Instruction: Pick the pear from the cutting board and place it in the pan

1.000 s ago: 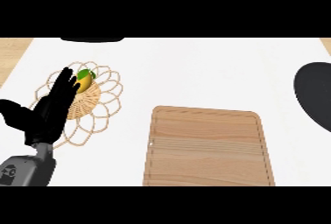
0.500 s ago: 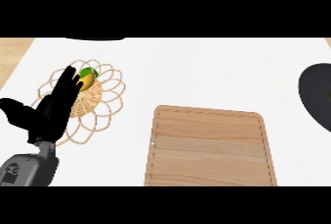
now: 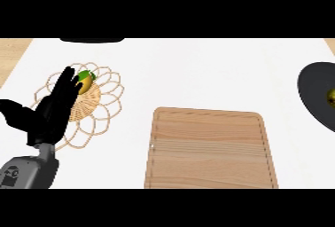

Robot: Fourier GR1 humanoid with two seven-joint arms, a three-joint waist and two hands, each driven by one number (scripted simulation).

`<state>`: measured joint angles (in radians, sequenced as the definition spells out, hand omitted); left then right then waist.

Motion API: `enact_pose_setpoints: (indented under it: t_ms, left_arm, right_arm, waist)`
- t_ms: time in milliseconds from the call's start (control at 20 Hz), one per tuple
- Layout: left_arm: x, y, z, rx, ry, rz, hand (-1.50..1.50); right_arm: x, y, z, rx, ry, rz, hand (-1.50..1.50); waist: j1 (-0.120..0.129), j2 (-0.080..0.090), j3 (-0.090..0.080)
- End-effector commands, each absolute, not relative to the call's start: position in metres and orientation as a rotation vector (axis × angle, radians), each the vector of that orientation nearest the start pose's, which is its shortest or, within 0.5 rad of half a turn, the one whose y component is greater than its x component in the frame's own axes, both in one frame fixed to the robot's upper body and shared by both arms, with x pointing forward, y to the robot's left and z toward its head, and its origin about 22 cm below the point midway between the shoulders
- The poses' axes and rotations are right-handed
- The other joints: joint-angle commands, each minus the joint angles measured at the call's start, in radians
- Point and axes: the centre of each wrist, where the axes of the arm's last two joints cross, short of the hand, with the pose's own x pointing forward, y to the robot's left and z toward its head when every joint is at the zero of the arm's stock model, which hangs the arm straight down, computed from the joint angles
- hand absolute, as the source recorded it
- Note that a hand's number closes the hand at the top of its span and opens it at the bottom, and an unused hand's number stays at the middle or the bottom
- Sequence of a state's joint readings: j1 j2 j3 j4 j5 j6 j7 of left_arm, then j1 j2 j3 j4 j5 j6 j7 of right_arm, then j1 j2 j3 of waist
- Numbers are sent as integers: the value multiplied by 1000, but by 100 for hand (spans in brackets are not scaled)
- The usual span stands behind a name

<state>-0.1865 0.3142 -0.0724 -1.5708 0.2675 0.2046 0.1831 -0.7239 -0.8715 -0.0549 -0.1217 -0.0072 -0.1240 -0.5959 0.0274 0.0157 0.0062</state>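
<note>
The wooden cutting board (image 3: 209, 153) lies in the middle of the white counter with nothing on it. At the right edge sits the dark pan (image 3: 315, 99), and a yellow-green pear (image 3: 331, 97) shows inside it, cut off by the picture's edge. My left hand (image 3: 49, 113) stands open at the left, fingers straight and pointing up, over a woven mat. My right hand shows nowhere.
A round woven wicker mat (image 3: 98, 108) lies at the left, with a yellow and green fruit (image 3: 85, 82) on it just beside my left fingers. A dark object (image 3: 91, 40) peeks in at the top edge. Wood-coloured strips border the counter's far corners.
The view has shifted so the pan shows more at the right, and the pear inside it has come into sight. My left hand has stayed put.
</note>
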Motion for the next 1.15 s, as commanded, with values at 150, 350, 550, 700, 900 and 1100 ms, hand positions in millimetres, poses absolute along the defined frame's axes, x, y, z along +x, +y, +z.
enact_pose_setpoints:
  t_ms: [150,350,550,700,900,1100]
  left_arm:
    - [284,282,71,101,-1523,27,0]
    - [275,281,53,101,-1513,56,0]
    - [282,264,55,91,-1543,61,0]
    - [279,273,54,108,-1531,44,0]
    - [281,269,55,84,-1527,47,0]
    - [274,277,66,87,-1514,36,0]
  right_arm:
    - [247,-582,94,-774,-1573,-53,-150]
    - [201,-611,105,-663,-1677,-117,-150]
    - [158,-625,91,-524,-1700,-103,-150]
    - [141,-625,76,-543,-1711,-91,-150]
    - [128,-630,79,-569,-1716,-83,-150]
    - [119,-636,91,-588,-1662,-66,-150]
  waist:
    - [-14,-4,1]
    - [-30,-8,1]
    - [-38,-7,1]
    - [-29,-7,2]
    - [-28,-9,1]
    - [-17,-11,1]
